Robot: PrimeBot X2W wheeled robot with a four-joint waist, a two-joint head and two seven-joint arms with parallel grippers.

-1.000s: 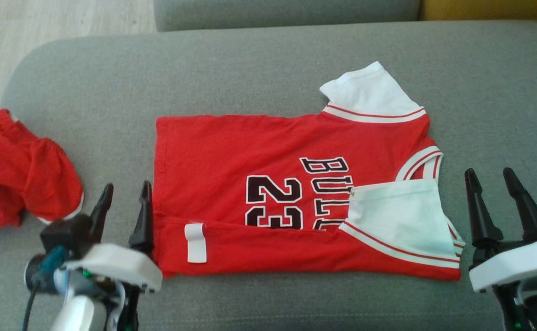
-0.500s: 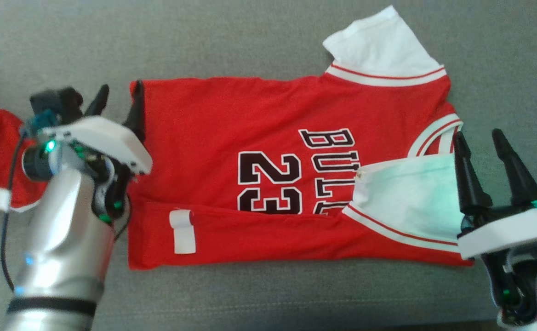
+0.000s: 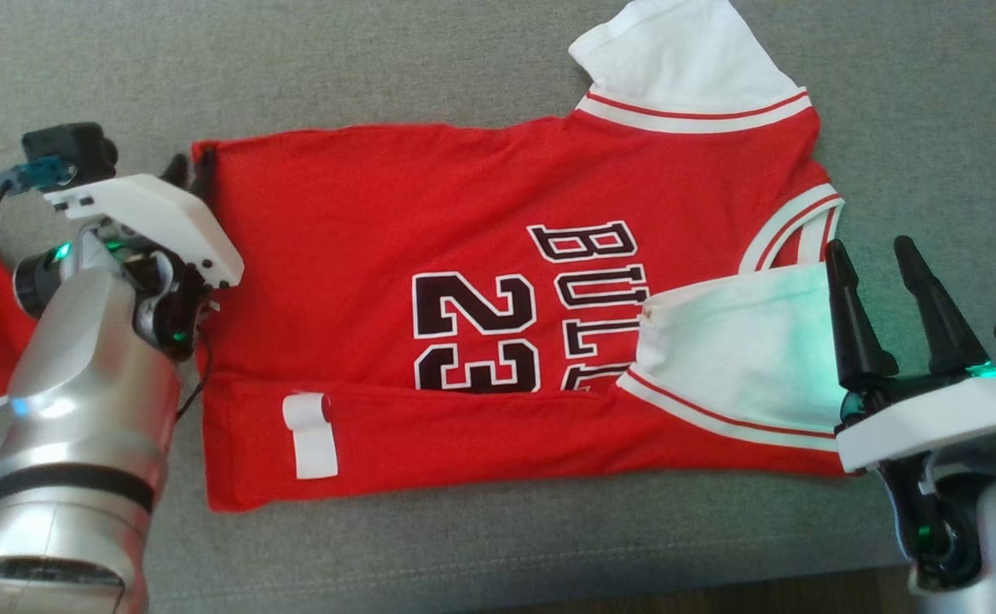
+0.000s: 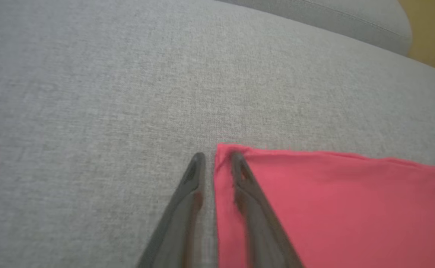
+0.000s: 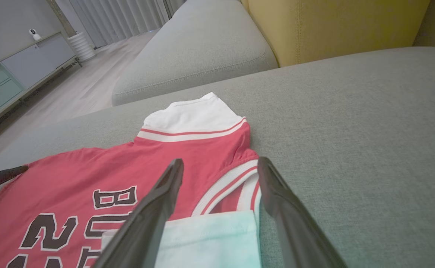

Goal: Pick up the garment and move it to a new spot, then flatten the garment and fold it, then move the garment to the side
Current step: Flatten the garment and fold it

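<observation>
The left gripper (image 4: 217,157) has been moved to the shirt's (image 3: 430,222) far corner and narrowed astride it; whether it is gripped cannot be told. The right gripper (image 3: 868,246) is kept wide.

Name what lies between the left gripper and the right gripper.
In the head view, the red jersey numbered 23 fills the stretch from the left gripper to the right gripper, lying on the grey sofa cushion.
</observation>
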